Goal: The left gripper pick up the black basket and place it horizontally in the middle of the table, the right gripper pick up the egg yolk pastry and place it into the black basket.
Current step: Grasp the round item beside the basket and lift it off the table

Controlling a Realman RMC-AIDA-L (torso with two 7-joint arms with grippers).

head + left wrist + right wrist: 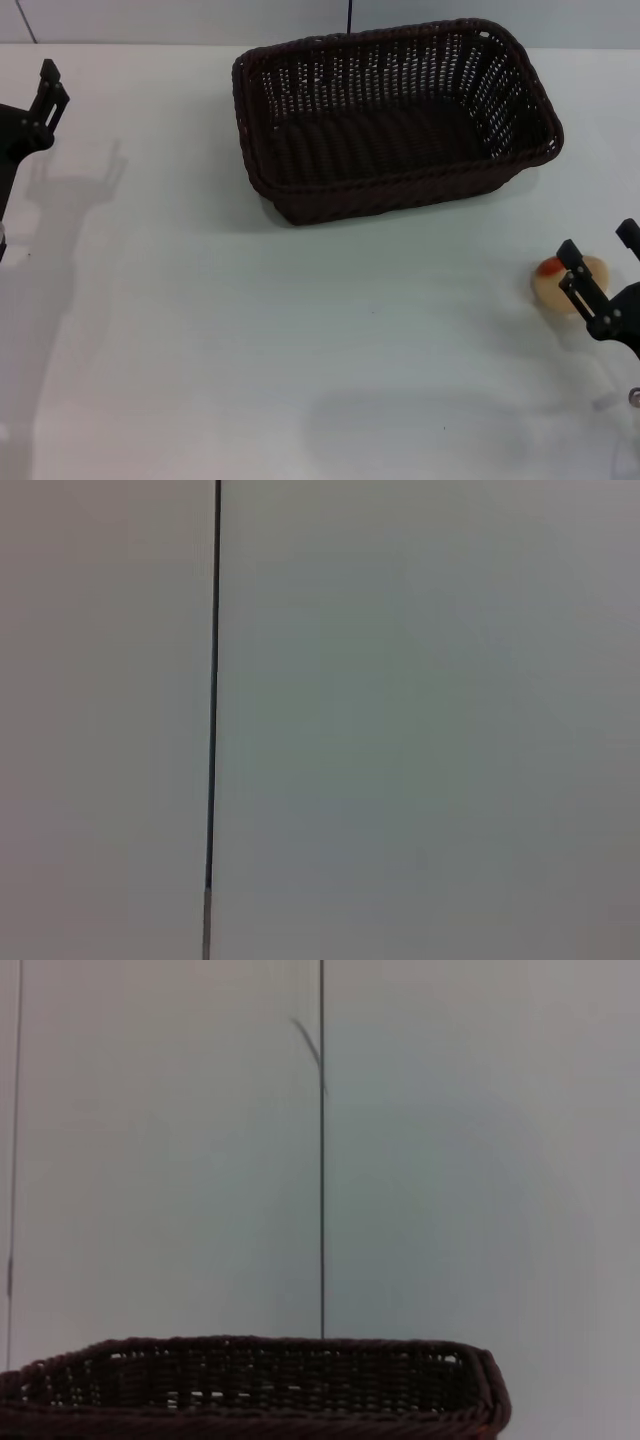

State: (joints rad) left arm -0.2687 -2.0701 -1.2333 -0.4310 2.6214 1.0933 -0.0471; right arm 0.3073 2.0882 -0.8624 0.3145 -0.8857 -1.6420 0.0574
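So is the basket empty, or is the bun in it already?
Empty. The black basket shows only bare weave inside; the egg yolk pastry sits outside on the table.

A large rectangular dark brown woven wicker basket (395, 115) sits upright and empty, well apart from the right claw (603, 265). A small round beige pastry with an orange-red top (566, 281) lies on the table below that claw's spread fingers.
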